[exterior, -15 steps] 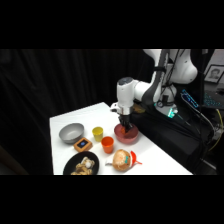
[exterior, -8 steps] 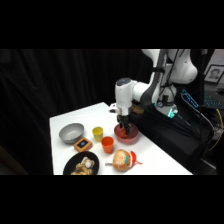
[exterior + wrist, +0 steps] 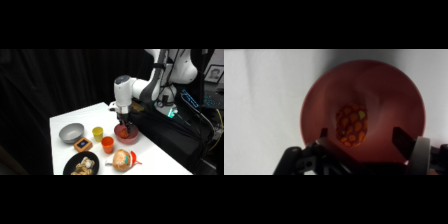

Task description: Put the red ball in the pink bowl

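On the white desk (image 3: 145, 155) in the side view, the gripper (image 3: 124, 126) comes straight down from the arm's white wrist and hangs over the pink bowl (image 3: 126, 135), its dark tip down within the bowl's rim. The bowl stands near the desk's far right edge. Left of it stand a yellow cup (image 3: 98, 132) and, a little nearer the camera, an orange cup (image 3: 107, 144). Further left is the grey bowl (image 3: 71, 132), with a small wooden block bearing a blue patch (image 3: 83, 144) just beside it. A black plate (image 3: 81, 165) with pale food sits at the near edge, and to its right lies a round tan object with red trim (image 3: 123, 158) (what it is cannot be told). From this side the ball is hidden by the gripper and the bowl's wall.

In the wrist view, the pink bowl (image 3: 374, 90) fills most of the picture, with the white desk (image 3: 264, 100) around it. The red ball (image 3: 351, 125) lies inside the bowl near its middle; its red surface is dotted with orange and yellow patches. The gripper (image 3: 360, 137) stands open: one finger (image 3: 323, 135) shows to the left of the ball and the other (image 3: 401, 139) well off to its right, neither touching it. The ball rests free on the bowl's floor, nearer the left finger than the right.
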Motion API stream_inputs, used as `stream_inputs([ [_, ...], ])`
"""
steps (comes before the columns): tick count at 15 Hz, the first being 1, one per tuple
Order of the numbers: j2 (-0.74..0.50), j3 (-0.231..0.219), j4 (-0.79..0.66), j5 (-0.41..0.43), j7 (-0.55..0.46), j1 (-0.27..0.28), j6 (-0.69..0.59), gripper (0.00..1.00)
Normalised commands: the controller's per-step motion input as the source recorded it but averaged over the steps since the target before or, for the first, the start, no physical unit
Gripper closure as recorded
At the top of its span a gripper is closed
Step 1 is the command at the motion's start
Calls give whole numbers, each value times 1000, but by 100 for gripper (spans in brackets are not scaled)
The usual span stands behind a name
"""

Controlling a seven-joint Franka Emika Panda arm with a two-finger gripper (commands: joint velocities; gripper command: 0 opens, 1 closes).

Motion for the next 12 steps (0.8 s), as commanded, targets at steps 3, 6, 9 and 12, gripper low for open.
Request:
stream_inputs([
  [3,-446,-19,-64,-47,-92,14,-312,0],
  [6,-399,-18,4,-63,-82,-15,-354,0],
  [9,-297,-18,99,-38,-117,-44,-394,0],
  [12,-260,-26,165,-18,-140,-59,-395,0],
])
